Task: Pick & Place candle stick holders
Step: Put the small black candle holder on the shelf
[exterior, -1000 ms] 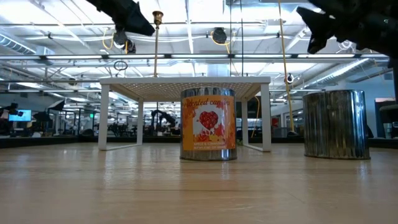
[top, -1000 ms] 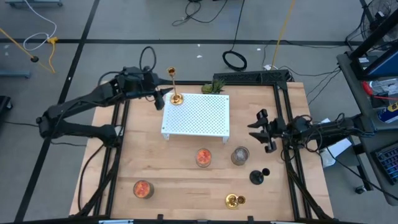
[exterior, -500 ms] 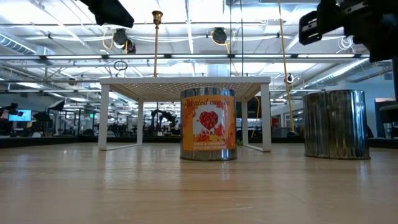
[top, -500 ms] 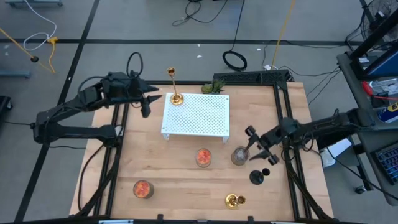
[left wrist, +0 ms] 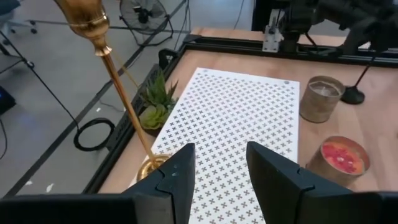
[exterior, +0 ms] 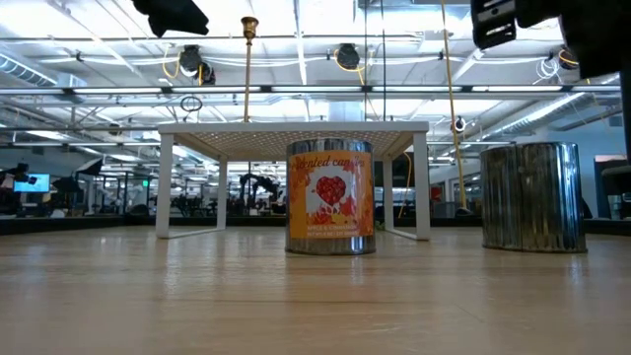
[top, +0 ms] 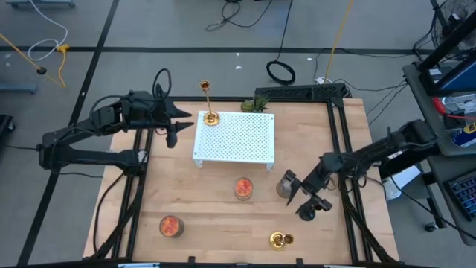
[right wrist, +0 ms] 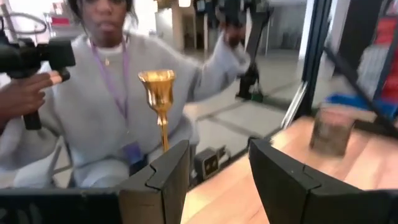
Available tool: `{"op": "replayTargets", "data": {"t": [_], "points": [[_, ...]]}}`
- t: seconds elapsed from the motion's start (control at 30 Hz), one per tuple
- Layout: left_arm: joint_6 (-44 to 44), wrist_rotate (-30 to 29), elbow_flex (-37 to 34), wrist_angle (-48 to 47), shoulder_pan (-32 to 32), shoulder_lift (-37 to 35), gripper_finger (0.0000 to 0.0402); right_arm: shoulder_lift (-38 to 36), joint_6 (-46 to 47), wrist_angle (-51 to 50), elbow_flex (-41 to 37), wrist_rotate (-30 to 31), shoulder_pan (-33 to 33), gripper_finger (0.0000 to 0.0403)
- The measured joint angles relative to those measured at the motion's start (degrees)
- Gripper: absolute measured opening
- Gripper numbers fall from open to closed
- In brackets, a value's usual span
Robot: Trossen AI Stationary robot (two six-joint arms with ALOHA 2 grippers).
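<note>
A tall gold candle stick holder (top: 207, 103) stands by its round base on the far left corner of the white perforated shelf (top: 236, 139); it also shows in the left wrist view (left wrist: 118, 81) and the low view (exterior: 248, 69). My left gripper (top: 175, 128) is open and empty, just left of the shelf. A short black holder (top: 306, 214) stands on the table at the right. My right gripper (top: 303, 196) is open and empty, right above it. A short gold holder (top: 280, 240) stands near the front edge and shows ahead in the right wrist view (right wrist: 158, 99).
A silver tin (top: 286, 184) stands beside my right gripper. Two red candle tins (top: 243, 187) (top: 171, 225) stand on the table. A small plant (top: 256, 104) sits behind the shelf. A person in a grey top (right wrist: 112, 106) shows beyond the table's near edge.
My left gripper has drawn back from the tall gold holder toward the table's left edge; the holder stays upright on the shelf. My right gripper has swung from the right edge toward the near side and down, arriving over the black holder.
</note>
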Motion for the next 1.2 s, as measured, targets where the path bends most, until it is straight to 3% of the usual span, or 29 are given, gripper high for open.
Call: {"op": "replayTargets", "data": {"t": [0.17, 0.47, 0.63, 0.8, 1.2], "points": [[-0.79, -0.01, 0.00, -0.01, -0.78, 0.01, 0.0152, 3.79, -2.21, -9.85, 5.57, -0.02, 3.42, 0.0167], [-0.83, -0.01, 0.00, -0.27, -2.30, 0.01, 0.0152, 6.02, -6.65, -6.15, 6.57, -1.27, 9.33, 0.0167], [-1.11, -0.01, 0.00, -0.28, -3.35, 0.01, 0.0152, 6.40, -3.42, -5.45, 6.57, 0.93, 10.16, 0.0167], [-1.09, -0.01, 0.02, -0.25, -4.19, 0.01, 0.0152, 0.89, -0.23, -14.31, 6.55, 7.98, 8.87, 0.0167], [-2.60, -0.01, 0.02, -0.24, -6.42, 0.01, 0.0152, -16.37, -2.28, -37.89, 6.55, 7.71, 12.30, 0.0167]]}}
